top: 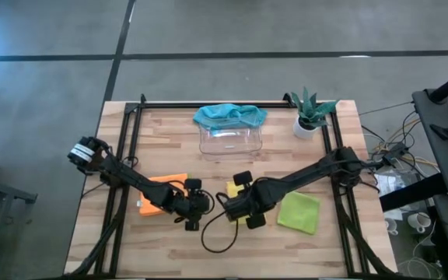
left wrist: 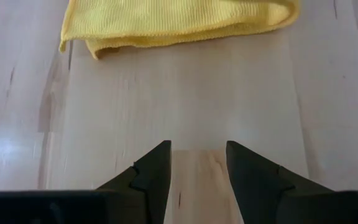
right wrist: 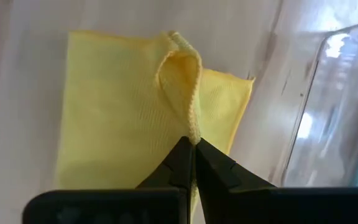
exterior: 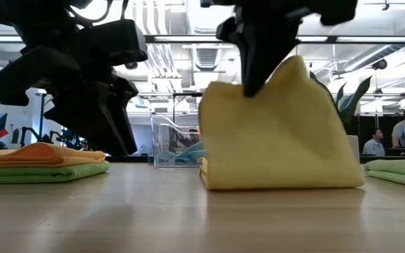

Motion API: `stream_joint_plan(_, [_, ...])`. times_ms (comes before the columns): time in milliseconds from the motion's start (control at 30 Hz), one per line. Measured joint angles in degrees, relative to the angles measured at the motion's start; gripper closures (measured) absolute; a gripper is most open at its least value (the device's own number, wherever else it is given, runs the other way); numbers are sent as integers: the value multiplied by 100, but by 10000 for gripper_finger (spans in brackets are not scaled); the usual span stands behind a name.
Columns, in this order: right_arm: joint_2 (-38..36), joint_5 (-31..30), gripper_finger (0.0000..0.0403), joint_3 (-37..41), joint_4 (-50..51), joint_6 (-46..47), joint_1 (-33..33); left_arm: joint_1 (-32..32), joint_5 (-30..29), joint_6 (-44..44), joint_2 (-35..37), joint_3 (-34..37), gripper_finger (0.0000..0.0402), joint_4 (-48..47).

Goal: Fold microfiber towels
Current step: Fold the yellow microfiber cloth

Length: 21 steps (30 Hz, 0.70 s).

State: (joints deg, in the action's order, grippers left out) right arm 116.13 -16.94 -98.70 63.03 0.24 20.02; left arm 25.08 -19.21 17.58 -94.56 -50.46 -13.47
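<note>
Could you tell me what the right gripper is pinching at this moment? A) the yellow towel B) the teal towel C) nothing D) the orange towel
A: the right gripper is shut on an edge of the yellow towel, lifting it off the table.

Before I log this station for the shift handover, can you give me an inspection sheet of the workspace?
Surface: wooden table, bare in front.
Job's things: yellow towel partly folded, one edge lifted; orange towel stacked on a green towel; another green towel flat near the right arm; teal towel draped over the clear tray.
Clutter: potted plant at the back right.
Grippers: right gripper shut on the yellow towel's edge; left gripper open, empty, short of the towel.
Cables: black cable looped above the table; more off the right edge.
Surroundings: people seated far behind.
</note>
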Motion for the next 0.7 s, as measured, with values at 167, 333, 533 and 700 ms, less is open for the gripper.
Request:
stream_joint_plan(167, [14,0,394,531,-394,-263,-275,0,-23,1,0,18,262,-2])
stream_joint_plan(333, [16,-32,394,1046,-654,-285,-484,0,-73,-11,0,24,262,6])
stream_joint_plan(533, [-4,-116,394,1199,-1013,-525,-557,-30,-94,-48,0,26,262,15])
stream_joint_plan(700, [-240,-114,394,1199,-1000,-600,-554,-76,-108,-150,0,33,262,204])
